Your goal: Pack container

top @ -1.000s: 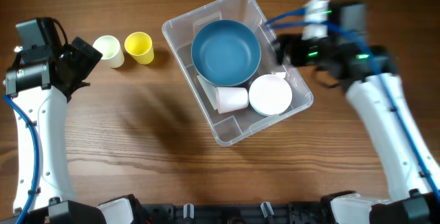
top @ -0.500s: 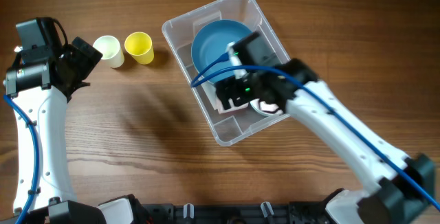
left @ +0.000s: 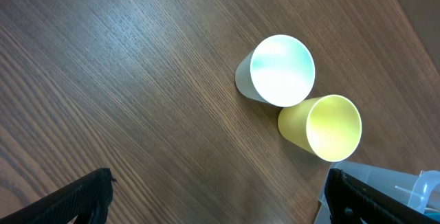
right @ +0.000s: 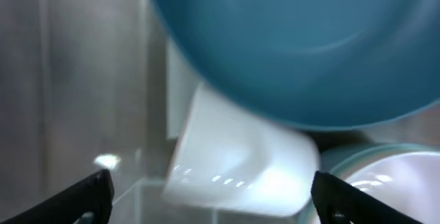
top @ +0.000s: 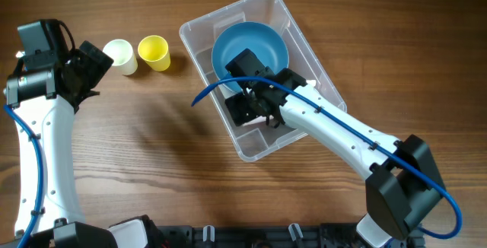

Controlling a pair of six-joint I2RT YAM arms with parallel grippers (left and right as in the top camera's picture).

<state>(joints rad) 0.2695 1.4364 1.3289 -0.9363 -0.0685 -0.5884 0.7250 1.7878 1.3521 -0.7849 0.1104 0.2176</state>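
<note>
Container (top: 308, 50) sits mid-worktop (top: 152, 149), skewed, long axis running upper-left to lower-right.

Contents:
- blue bowl (top: 255, 39) upright in the far end, filling most of that half
- white cup (right: 240, 162) on its side just below the bowl, its top edge tucked under the bowl rim
- a pale bowl rim (right: 385, 176) shows beside the cup in the right wrist view; the arm covers it from overhead

Right claw (top: 255, 109) is down inside the container, over the white cup. Fingers are spread wide at both edges of its wrist view, but starting to close. The cup lies in the gap but I see no contact. My read: it is lining up on the tipped cup to right or nest it. Can't tell which. The view is blurred, so depth is unclear.

Left claw (left: 223, 196) hangs above bare worktop at the left, released and empty. The pale cup (left: 282, 71) and yellow cup (left: 330, 128) stand upright ahead of it, close together, outside the container and near its left corner. They look like the unpacked remainder, and the left arm is parked facing them.

Risk: the near half of the container is tight, so a cup on its side wastes room there.
</note>
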